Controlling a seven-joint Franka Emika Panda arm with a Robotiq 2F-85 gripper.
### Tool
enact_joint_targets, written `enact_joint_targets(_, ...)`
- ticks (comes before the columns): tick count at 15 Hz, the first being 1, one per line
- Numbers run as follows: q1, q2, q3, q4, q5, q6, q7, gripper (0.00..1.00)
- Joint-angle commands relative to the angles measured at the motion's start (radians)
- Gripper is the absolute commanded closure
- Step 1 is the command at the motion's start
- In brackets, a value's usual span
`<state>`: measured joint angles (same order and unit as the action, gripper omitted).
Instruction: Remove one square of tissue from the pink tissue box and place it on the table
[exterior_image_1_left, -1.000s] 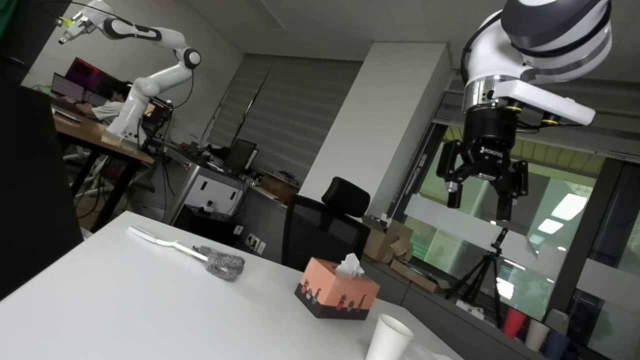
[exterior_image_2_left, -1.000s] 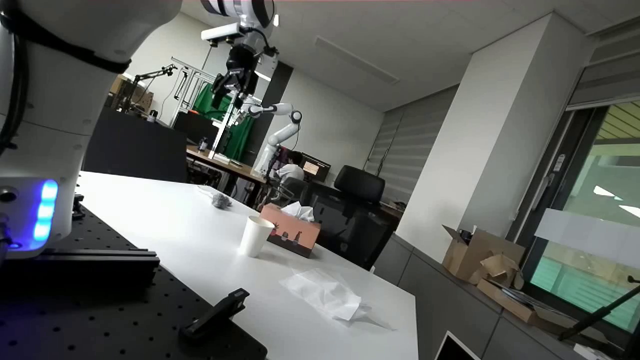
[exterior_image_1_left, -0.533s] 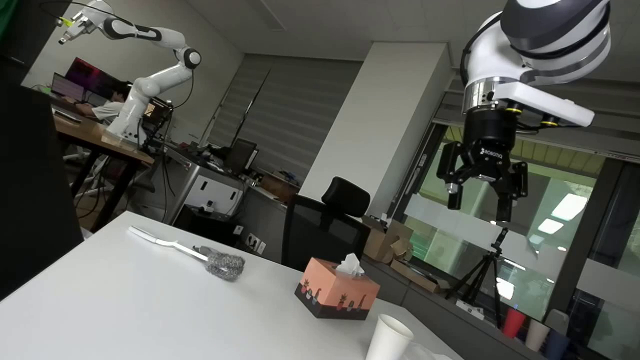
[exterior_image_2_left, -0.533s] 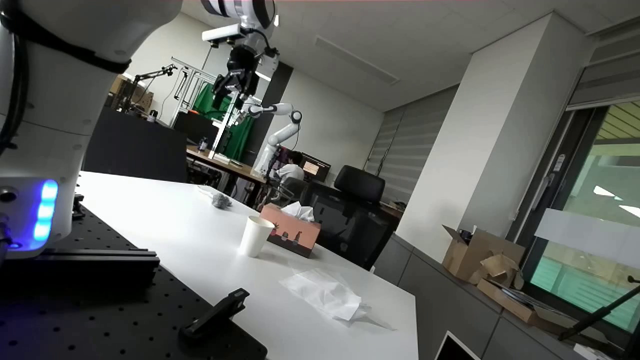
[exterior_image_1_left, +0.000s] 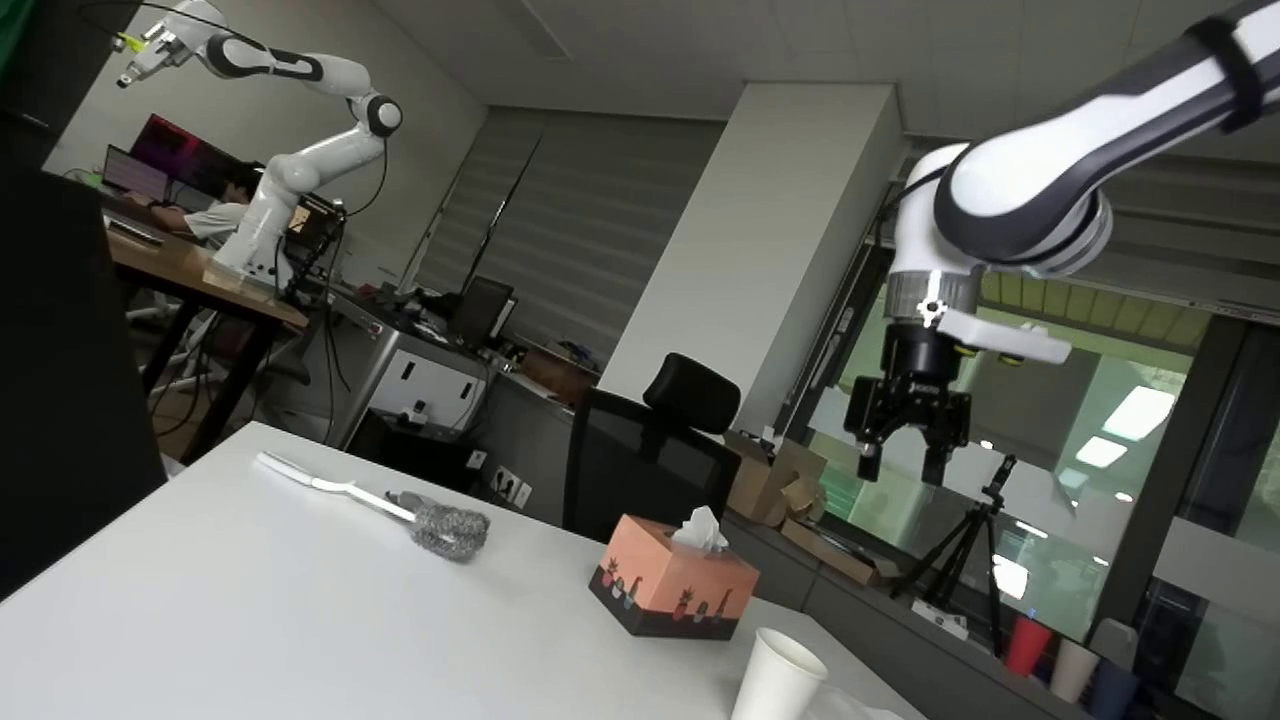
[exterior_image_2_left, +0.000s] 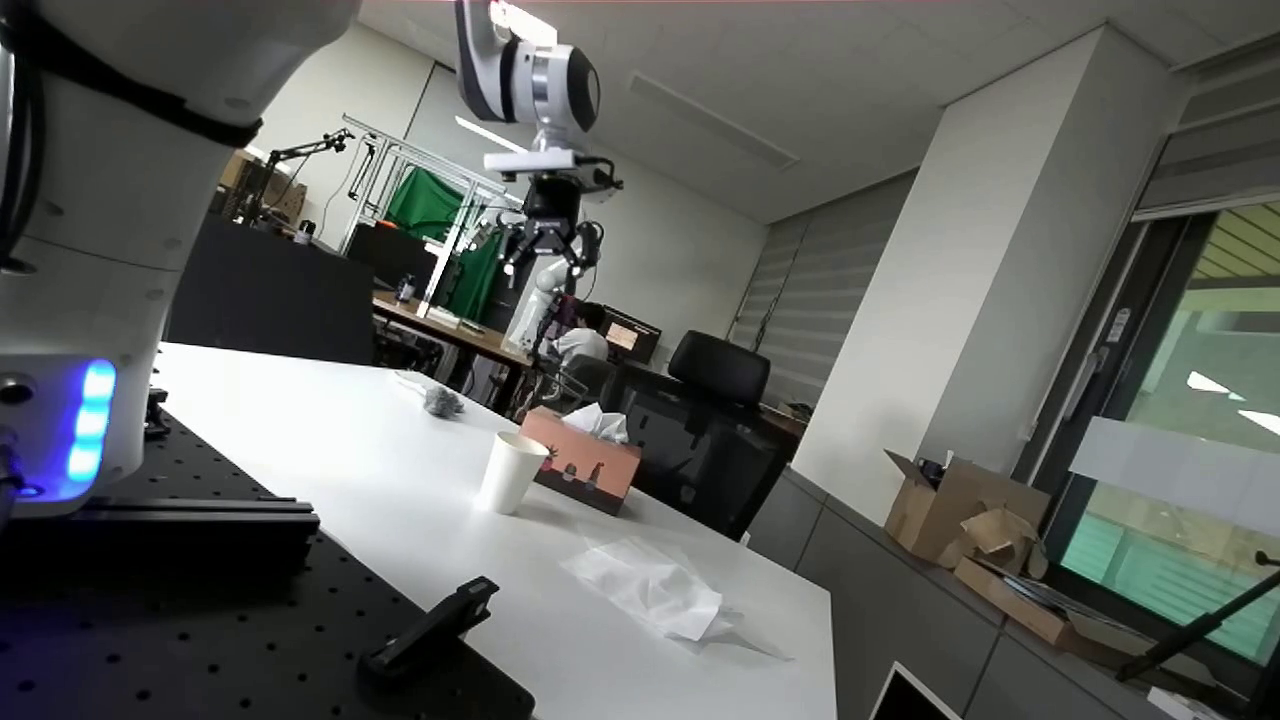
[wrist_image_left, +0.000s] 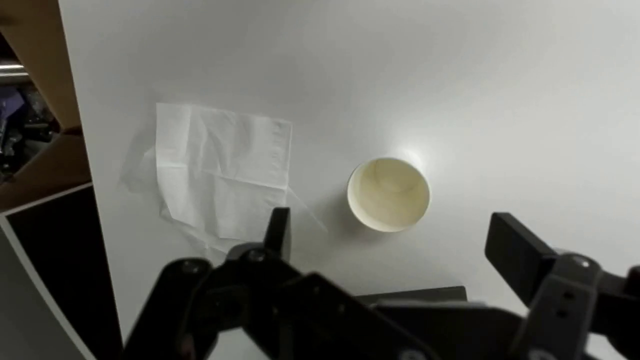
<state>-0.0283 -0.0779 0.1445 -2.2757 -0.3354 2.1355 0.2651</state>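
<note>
The pink tissue box (exterior_image_1_left: 672, 600) with a cactus print stands on the white table (exterior_image_1_left: 350, 620); it also shows in an exterior view (exterior_image_2_left: 585, 470). A white tissue tuft (exterior_image_1_left: 702, 530) sticks up from its top. A loose, crumpled tissue sheet (exterior_image_2_left: 650, 590) lies flat on the table, also in the wrist view (wrist_image_left: 225, 160). My gripper (exterior_image_1_left: 902, 468) is open and empty, pointing down high above the table; it also shows in an exterior view (exterior_image_2_left: 544, 262). In the wrist view, the open fingers (wrist_image_left: 392, 235) frame the table from above. The box is mostly hidden in the wrist view.
A white paper cup (wrist_image_left: 388, 195) stands between the sheet and the box, also in both exterior views (exterior_image_1_left: 780, 675) (exterior_image_2_left: 510, 475). A grey-headed brush (exterior_image_1_left: 450, 530) with a white handle lies on the table. A black clamp (exterior_image_2_left: 430, 630) sits at the base plate's edge.
The arm has swung and my gripper has lowered: it moved down and left in an exterior view, down and right in another. The things on the table have not moved.
</note>
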Motion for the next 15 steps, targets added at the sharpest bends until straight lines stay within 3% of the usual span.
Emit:
enact_joint_targets(1, 0.005, 0.228, -0.065, 0.222, -0.028, 0.008, -0.034, 0.0)
enact_joint_targets(4, 0.026, 0.378, -0.091, 0.388, -0.039, -0.05, -0.24, 0.0)
enact_joint_targets(10, 0.052, 0.547, -0.11, 0.637, -0.102, -0.179, -0.581, 0.0)
enact_joint_targets(11, 0.046, 0.497, -0.11, 0.54, -0.063, -0.116, -0.51, 0.0)
enact_joint_targets(15, 0.053, 0.537, -0.112, 0.606, -0.081, -0.151, -0.573, 0.0)
